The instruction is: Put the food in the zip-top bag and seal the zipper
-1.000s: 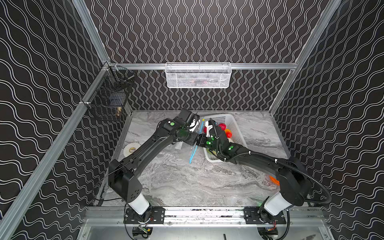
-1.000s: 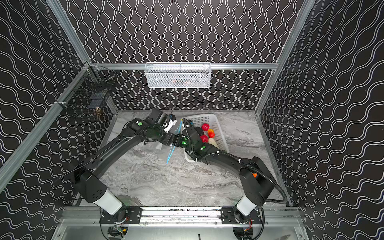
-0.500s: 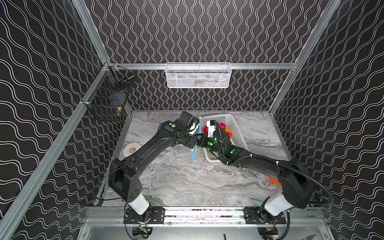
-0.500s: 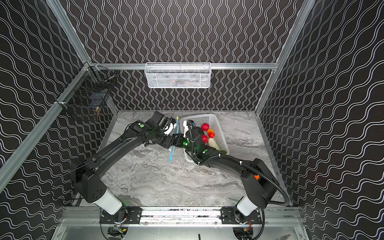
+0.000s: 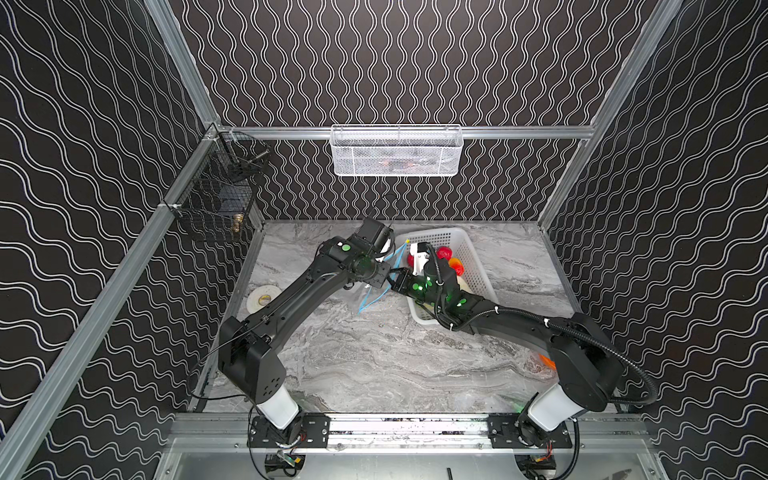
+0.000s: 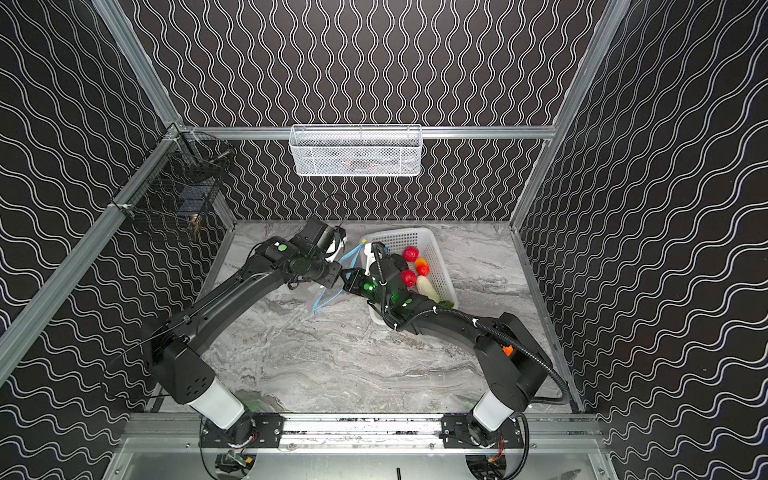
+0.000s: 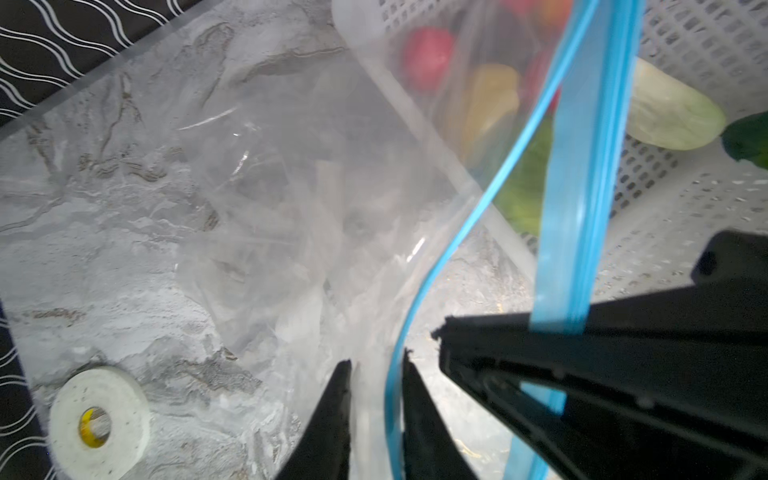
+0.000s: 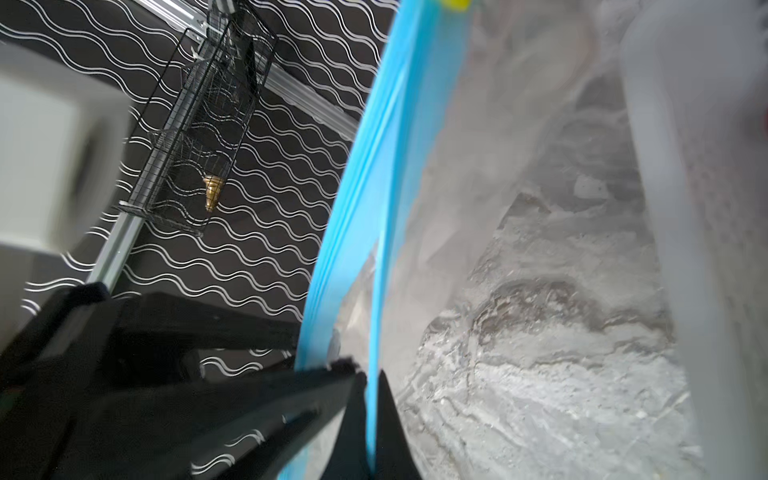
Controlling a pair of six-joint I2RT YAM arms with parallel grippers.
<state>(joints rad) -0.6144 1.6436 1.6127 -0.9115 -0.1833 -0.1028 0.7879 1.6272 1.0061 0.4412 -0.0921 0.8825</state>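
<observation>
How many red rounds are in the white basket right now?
3, all in the white basket. Far red round beside the pepper; near red round against the right arm; third red round by its left wall, mostly hidden. More may lie under the arm.

We see the zip-top bag [image 7: 291, 199] as thin clear plastic film, crinkled and glossy, its zipper [image 7: 582, 187] a smooth light-blue plastic strip. The plastic basket [image 7: 706, 50] is white, perforated and matt. The food [image 7: 673, 112] looks like smooth moulded plastic with a soft sheen. The table [image 5: 395, 365] has a grey marble-patterned top, smooth and matt. The frame rails [image 5: 519, 132] are brushed metal; the white wire basket [image 5: 397, 153] and the black wire basket [image 5: 216, 203] are metal mesh. The left claw [image 7: 376, 365] is matt black, rough at its tips, and the tape roll [image 7: 99, 419] looks papery and dull
</observation>
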